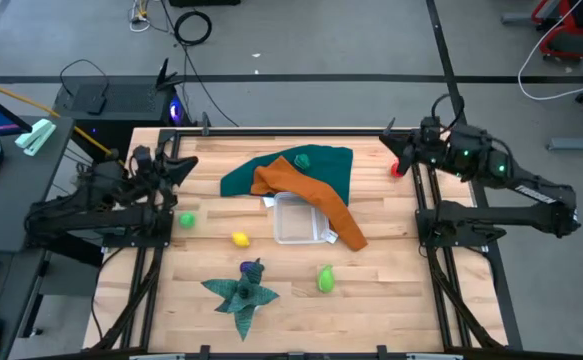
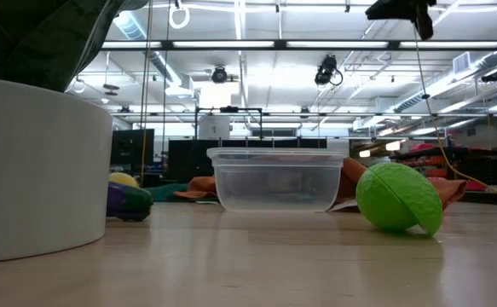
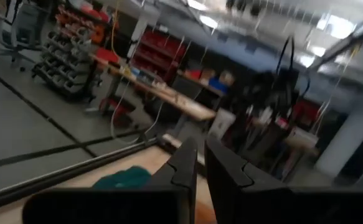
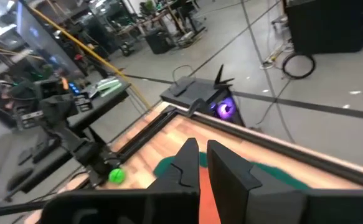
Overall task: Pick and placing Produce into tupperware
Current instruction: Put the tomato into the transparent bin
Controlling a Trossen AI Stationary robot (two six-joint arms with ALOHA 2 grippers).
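You had the empty tupperware at frame centre, produce scattered below-left: green fruit, yellow piece. Both arms were moving at the sides, left gripper and right gripper closed, empty. Nothing was placed; next, open and reach.

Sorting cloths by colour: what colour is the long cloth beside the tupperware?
Orange; the long cloth shows best in the high view, lying beside the clear tupperware.

Clear empty tupperware upright mid-table; 5 produce pcs scattered around, none inside.
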